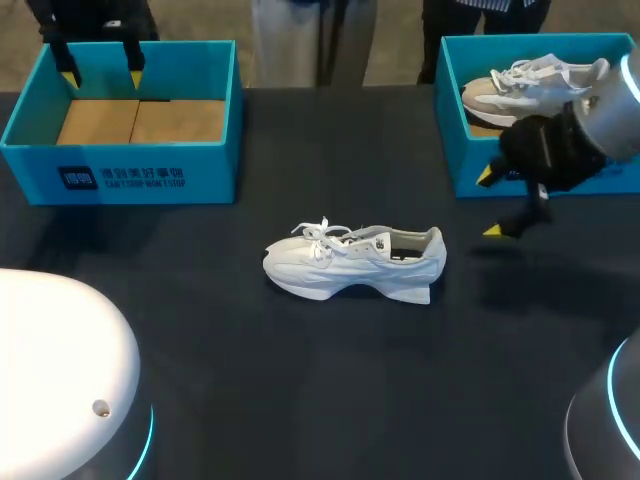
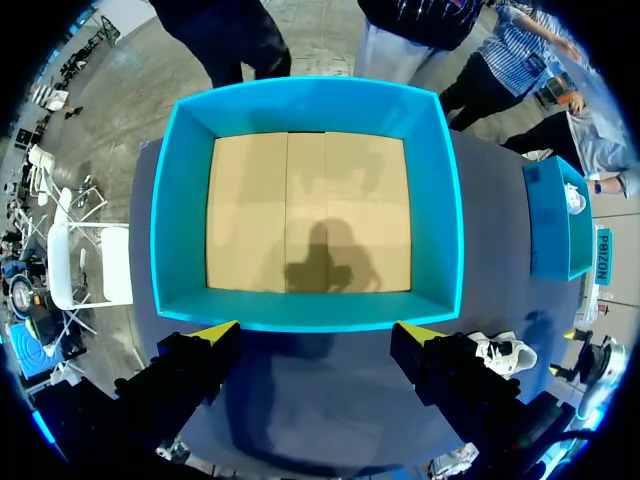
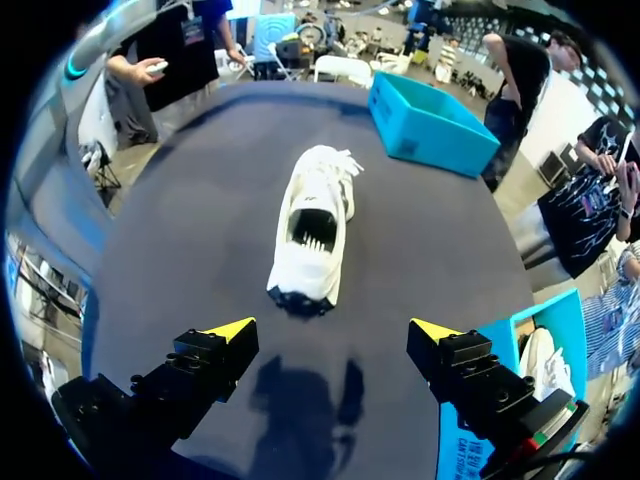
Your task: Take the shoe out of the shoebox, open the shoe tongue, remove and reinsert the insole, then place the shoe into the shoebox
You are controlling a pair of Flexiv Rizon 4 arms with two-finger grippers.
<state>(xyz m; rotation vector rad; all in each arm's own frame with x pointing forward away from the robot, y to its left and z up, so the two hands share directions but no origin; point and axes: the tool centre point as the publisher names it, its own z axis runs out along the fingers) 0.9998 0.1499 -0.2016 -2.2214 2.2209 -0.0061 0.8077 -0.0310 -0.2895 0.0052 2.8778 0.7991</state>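
Note:
A white sneaker (image 1: 355, 260) sits upright in the middle of the dark table, toe toward my left, laces loose. In the right wrist view the sneaker (image 3: 315, 225) lies a little ahead of my right gripper (image 3: 335, 330), heel end nearest, and the fingers stand open and empty. That right gripper (image 1: 490, 203) hovers just right of the shoe's heel. The empty teal shoebox (image 1: 215, 110) sits at the back left. My left gripper (image 1: 100, 72) hangs open above it, looking straight down onto the shoebox's (image 2: 305, 95) cardboard floor past the left gripper (image 2: 318, 335).
A second teal box (image 1: 450, 110) at the back right holds another white and beige shoe (image 1: 530, 82), partly behind my right arm. The white robot bases (image 1: 60, 380) fill the near corners of the table.

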